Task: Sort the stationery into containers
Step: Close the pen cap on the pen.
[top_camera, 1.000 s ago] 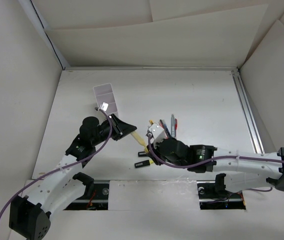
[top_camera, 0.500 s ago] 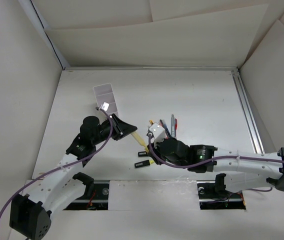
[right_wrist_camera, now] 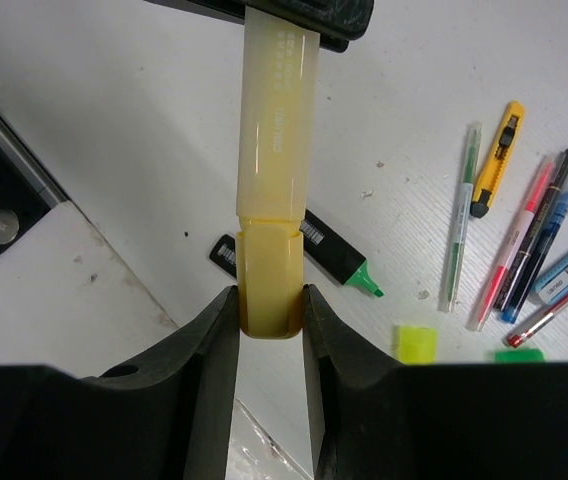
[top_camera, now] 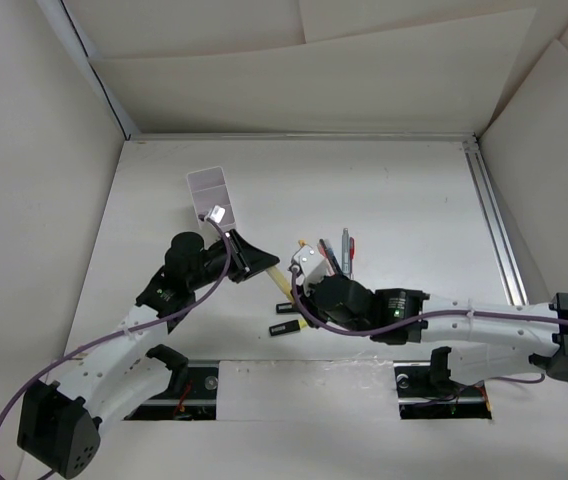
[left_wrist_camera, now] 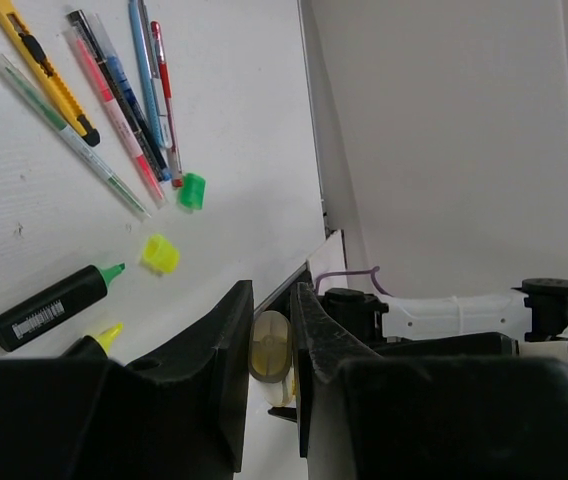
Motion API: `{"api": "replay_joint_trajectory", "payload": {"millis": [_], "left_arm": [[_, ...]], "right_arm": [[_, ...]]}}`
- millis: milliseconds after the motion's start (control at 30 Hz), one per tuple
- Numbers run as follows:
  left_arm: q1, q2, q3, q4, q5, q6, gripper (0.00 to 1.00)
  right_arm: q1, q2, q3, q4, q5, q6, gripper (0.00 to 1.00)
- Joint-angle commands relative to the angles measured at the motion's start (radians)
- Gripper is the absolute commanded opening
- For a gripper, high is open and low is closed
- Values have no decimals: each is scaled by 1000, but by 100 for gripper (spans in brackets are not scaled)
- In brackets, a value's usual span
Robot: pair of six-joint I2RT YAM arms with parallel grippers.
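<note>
Holding a pale yellow translucent plastic highlighter (right_wrist_camera: 277, 150) off the white tabletop (top_camera: 404, 200), gripped at both ends. Clamping the right fingers (right_wrist_camera: 216, 345) on its shorter end section, one finger on each side. Pinching the opposite, rounded end between the left fingers (left_wrist_camera: 232, 345), sitting at 10 o'clock from the right ones in the overhead view.

Showing the small white rectangular plastic box (top_camera: 209, 185), split into three compartments, at 11 o'clock from the left fingers, near but apart.

Showing, in the right wrist view, a stubby black highlighter with a green tip (right_wrist_camera: 339, 262) lying on the tabletop beneath the held one, with a yellow cap (right_wrist_camera: 414, 343) and a green cap (right_wrist_camera: 519, 354) at 4 o'clock. Showing a yellow utility knife (right_wrist_camera: 497, 160) and a row of thin pens (right_wrist_camera: 534, 240) at 2 o'clock, lying side by side.
</note>
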Motion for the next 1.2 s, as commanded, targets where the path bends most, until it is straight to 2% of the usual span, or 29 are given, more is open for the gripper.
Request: {"api": "replay_joint_trajectory", "payload": {"millis": [0, 600, 1167], "left_arm": [[-3, -5, 10, 42, 28, 20, 0], [-3, 4, 10, 61, 48, 20, 0], [-3, -33, -41, 104, 59, 20, 0]], "right_arm": [[8, 6, 59, 67, 25, -16, 19], [8, -38, 69, 109, 98, -7, 18], [8, 47, 163, 118, 141, 11, 18]]}}
